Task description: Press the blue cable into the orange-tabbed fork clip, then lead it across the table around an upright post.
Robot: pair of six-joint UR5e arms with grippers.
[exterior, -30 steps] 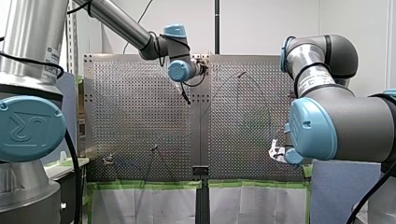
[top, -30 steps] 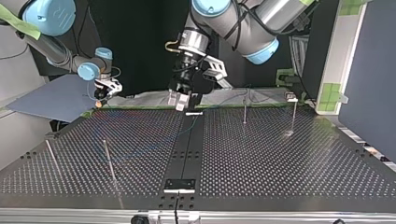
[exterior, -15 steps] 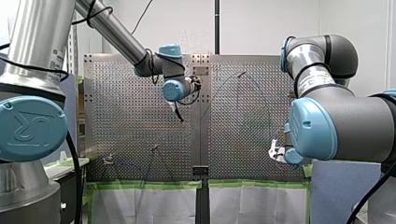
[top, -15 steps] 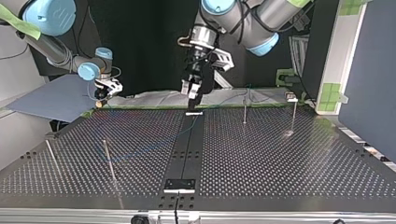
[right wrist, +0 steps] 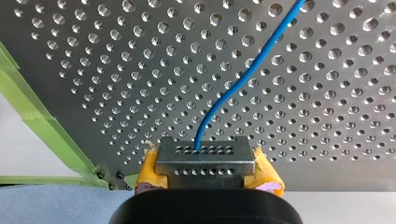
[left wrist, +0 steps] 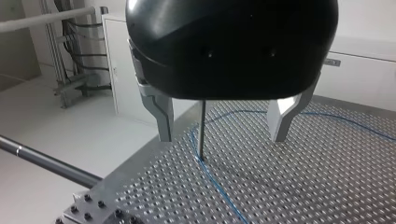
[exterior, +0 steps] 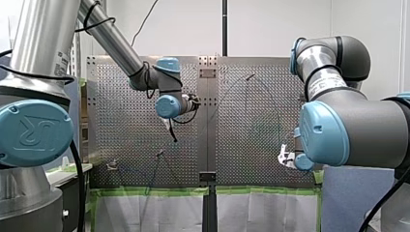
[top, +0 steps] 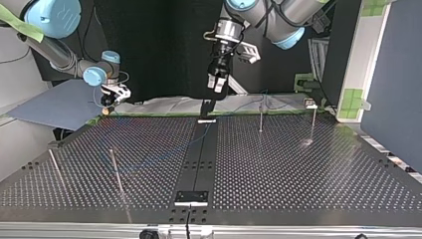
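1. In the right wrist view, my right gripper (right wrist: 206,173) has its yellow pads clenched on a metal block (right wrist: 205,158). The blue cable (right wrist: 201,128) runs out of the block and away over the table (right wrist: 327,116) in a loose curve. A firm grip there should anchor the cable for routing.
2. In the left wrist view, my left gripper (left wrist: 223,123) is released, its metal fingers (left wrist: 163,114) spread and holding nothing. An upright post (left wrist: 201,130) stands ahead, between the fingers, and the cable passes the post's foot.
3. The step in hand looks like taking the cable near this post. It would go best with the jaws straddling the cable alone, low down, and the post kept outside them. Some slack would stop the cable riding up the post.
4. Whether the cable touches the post or only passes beside it is hard to make out. The block hides whether the pads pinch the cable itself.
5. At the front view's lower left sits a small fitting (exterior: 112,166). It is too small to tell whether it is the orange-tabbed fork clip, or whether the cable is seated in it.
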